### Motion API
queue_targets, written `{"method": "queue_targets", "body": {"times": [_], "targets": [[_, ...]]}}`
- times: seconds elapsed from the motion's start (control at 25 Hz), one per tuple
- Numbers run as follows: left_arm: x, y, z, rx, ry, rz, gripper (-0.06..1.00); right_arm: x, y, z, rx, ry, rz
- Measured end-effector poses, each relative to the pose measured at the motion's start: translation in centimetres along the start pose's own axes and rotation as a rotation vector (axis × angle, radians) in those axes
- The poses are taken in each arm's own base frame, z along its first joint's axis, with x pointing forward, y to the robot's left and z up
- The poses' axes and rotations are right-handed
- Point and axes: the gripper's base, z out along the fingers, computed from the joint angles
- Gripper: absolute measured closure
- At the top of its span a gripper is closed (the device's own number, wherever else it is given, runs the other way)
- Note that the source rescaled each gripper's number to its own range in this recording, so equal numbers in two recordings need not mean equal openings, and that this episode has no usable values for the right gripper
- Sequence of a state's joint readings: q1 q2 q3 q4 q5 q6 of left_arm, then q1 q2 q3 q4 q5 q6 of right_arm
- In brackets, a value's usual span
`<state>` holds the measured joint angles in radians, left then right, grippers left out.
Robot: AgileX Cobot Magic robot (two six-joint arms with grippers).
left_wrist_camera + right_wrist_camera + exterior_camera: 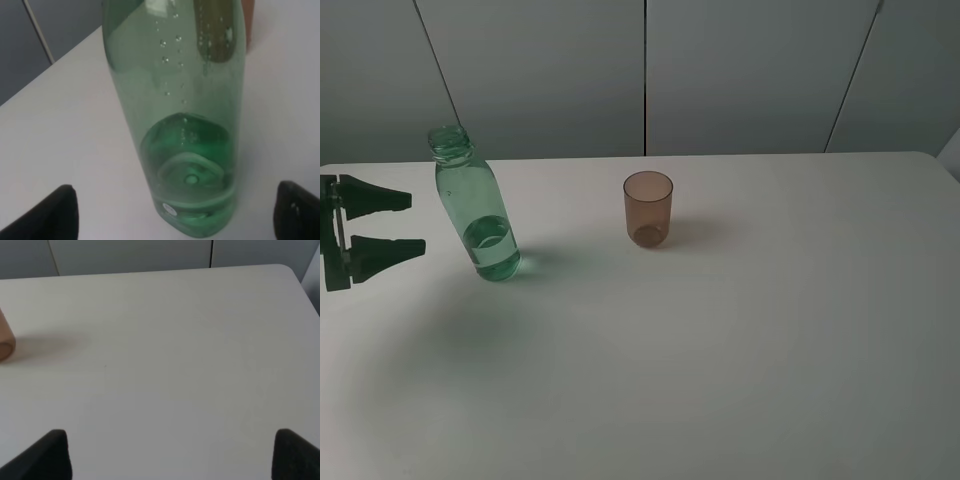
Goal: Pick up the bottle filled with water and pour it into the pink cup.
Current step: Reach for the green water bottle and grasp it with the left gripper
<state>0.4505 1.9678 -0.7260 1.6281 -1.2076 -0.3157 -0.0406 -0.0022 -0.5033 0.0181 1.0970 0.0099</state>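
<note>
- You have the bottle (475, 205) standing upright near the desk's (740, 360) far left corner, with water only in its lower part.
- Your left gripper (417, 222) is spread wide at the left edge, just short of the bottle and not touching it.
- The left wrist view cuts off the bottle's neck and shows only the two dark fingertips at the picture's corners.
- The pink cup (648, 209) stands upright near the middle of the far edge, well apart from the bottle.
- Your right gripper (170, 455) is spread wide over bare desk; the high camera does not show it.
- The right wrist view catches only a blurred sliver of the cup.
</note>
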Motion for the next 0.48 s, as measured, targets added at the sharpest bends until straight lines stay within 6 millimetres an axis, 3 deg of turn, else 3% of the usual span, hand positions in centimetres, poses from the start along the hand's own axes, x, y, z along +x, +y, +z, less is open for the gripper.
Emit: {"method": "queue_targets", "body": {"times": [0.48], "targets": [[0.7, 0.4, 3.2, 0.038, -0.029, -0.029, -0.05, 0.0, 0.0, 0.0, 0.000, 0.000, 0.000]]}}
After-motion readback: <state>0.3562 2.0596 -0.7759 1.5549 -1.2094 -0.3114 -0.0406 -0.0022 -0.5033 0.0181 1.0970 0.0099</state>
